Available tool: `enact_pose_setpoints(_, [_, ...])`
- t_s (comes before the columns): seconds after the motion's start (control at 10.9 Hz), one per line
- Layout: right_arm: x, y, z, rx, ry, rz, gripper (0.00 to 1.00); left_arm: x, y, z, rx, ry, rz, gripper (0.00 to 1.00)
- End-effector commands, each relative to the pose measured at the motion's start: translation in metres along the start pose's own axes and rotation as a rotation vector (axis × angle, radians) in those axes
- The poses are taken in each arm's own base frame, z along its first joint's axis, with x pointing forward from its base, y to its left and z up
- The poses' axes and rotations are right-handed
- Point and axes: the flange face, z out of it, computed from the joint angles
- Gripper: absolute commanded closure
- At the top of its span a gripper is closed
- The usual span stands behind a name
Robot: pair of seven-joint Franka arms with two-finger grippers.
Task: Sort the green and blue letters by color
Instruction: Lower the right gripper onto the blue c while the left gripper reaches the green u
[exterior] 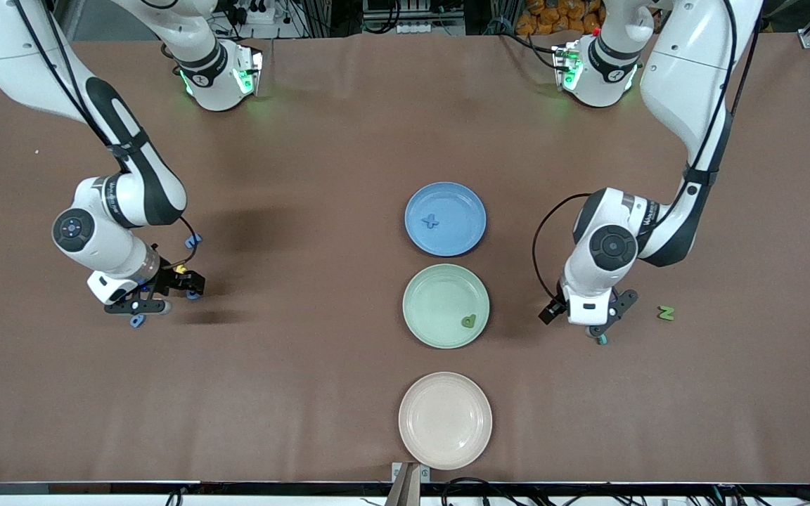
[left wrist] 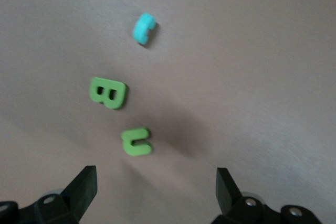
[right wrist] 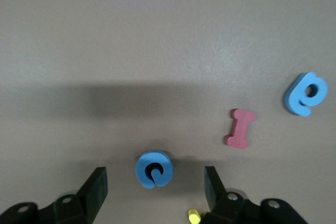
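My right gripper [exterior: 164,295] is open, low over the table at the right arm's end. In the right wrist view it [right wrist: 155,188] hangs over a round blue letter [right wrist: 154,169] lying between its fingers. Another blue letter [right wrist: 306,94] lies apart. Blue letters [exterior: 193,241] [exterior: 137,321] show around it in the front view. My left gripper [exterior: 593,325] is open over the table at the left arm's end. In the left wrist view it [left wrist: 156,183] is empty, with a green curved letter [left wrist: 137,141], a green B [left wrist: 108,92] and a light blue letter [left wrist: 144,28] ahead. A green N [exterior: 666,313] lies beside it.
A blue plate [exterior: 461,242] holds a blue letter [exterior: 431,221]. A green plate [exterior: 426,316] nearer the camera holds a green letter [exterior: 470,321]. A white plate [exterior: 445,450] is nearest. A dark red I [right wrist: 240,128] and a yellow piece [right wrist: 194,216] lie near my right gripper.
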Motion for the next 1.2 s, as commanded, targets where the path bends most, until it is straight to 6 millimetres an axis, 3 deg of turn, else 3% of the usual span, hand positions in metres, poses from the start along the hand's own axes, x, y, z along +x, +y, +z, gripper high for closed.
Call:
enact_pose_setpoints(0.0, [-0.004, 0.005, 0.012, 0.004, 0.006, 0.024, 0.28, 0.01, -0.023, -0.001, 0.012, -0.005, -0.01, 0.0])
enact_pose_setpoints(0.37, [-0.004, -0.003, 0.019, 0.009, 0.009, 0.069, 0.39, 0.012, -0.024, 0.0, -0.031, -0.008, -0.026, 0.0])
enact_pose_setpoints(0.74, [-0.006, -0.01, 0.023, 0.006, 0.002, 0.08, 0.51, 0.01, -0.024, 0.021, -0.029, -0.016, -0.023, 0.0])
enact_pose_setpoints(0.92, [-0.006, -0.008, 0.023, 0.005, 0.002, 0.083, 0.67, 0.012, -0.023, 0.023, -0.035, -0.015, -0.029, 0.0])
enact_pose_setpoints(1.11, [-0.006, -0.007, 0.021, 0.001, -0.006, 0.103, 0.95, 0.011, -0.021, 0.031, -0.045, -0.014, -0.029, 0.0])
